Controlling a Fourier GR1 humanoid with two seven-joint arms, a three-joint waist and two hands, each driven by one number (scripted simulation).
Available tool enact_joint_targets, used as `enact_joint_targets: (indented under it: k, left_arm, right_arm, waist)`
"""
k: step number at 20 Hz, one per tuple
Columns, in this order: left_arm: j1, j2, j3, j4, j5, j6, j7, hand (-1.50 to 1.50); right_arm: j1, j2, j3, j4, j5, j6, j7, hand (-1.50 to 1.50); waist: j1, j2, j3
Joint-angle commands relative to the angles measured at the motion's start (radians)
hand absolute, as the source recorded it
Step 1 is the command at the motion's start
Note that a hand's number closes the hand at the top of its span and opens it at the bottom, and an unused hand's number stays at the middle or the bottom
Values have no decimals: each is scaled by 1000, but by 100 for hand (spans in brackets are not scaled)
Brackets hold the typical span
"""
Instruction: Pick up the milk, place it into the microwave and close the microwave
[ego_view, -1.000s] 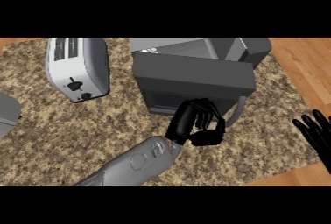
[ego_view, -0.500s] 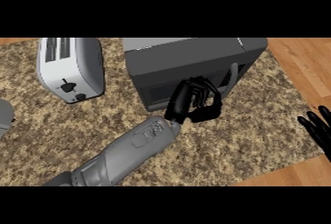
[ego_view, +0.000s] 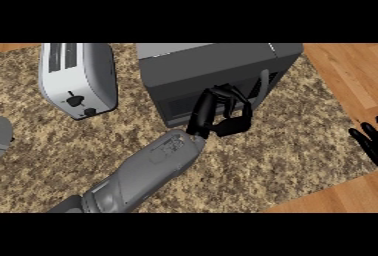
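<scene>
Loosely curled fingers (ego_view: 235, 116) against microwave (ego_view: 214, 70)

Robot body: two arms in the head view, one reaching to mid-frame, one resting at the right edge.

Left forearm (ego_view: 144, 175), grey, is rising from the lower left edge and slanting up and to the right; its black left hand (ego_view: 220, 112) is sitting at mid-frame with fingers (ego_view: 235, 95) curling over and the thumb hanging lower, and whether anything is sitting inside the curl cannot be made out. Right hand (ego_view: 367, 142), black, is showing only in part at the right edge, fingers straight and pointing up and to the left, resting open; its forearm is lying out of view.
</scene>
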Motion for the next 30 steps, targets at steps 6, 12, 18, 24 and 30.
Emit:
enact_joint_targets:
  k: [6, 12, 18, 24, 30]
  left_arm:
    - [-57, 1, 91, 98, 115, -14, -22, 150]
    - [-55, 1, 92, 109, 130, 29, -102, 150]
    - [-64, 1, 79, 117, 164, 39, -128, 150]
    - [-57, 1, 69, 128, 188, 40, -174, 150]
    - [-56, 1, 59, 136, 206, 46, -216, 150]
  right_arm:
    - [-18, -7, -6, -11, -49, -12, 18, -150]
    - [-16, -39, -11, -35, -83, 17, 31, -150]
    - [-32, -56, -2, -52, -110, 36, 42, -150]
    - [-16, -57, 11, -66, -131, 52, 47, -150]
    - [-22, -80, 9, -91, -148, 51, 64, -150]
  waist:
    - [-6, 21, 1]
    - [-6, 17, 0]
    - [-7, 25, 1]
    - [-19, 29, 2]
    - [-21, 31, 0]
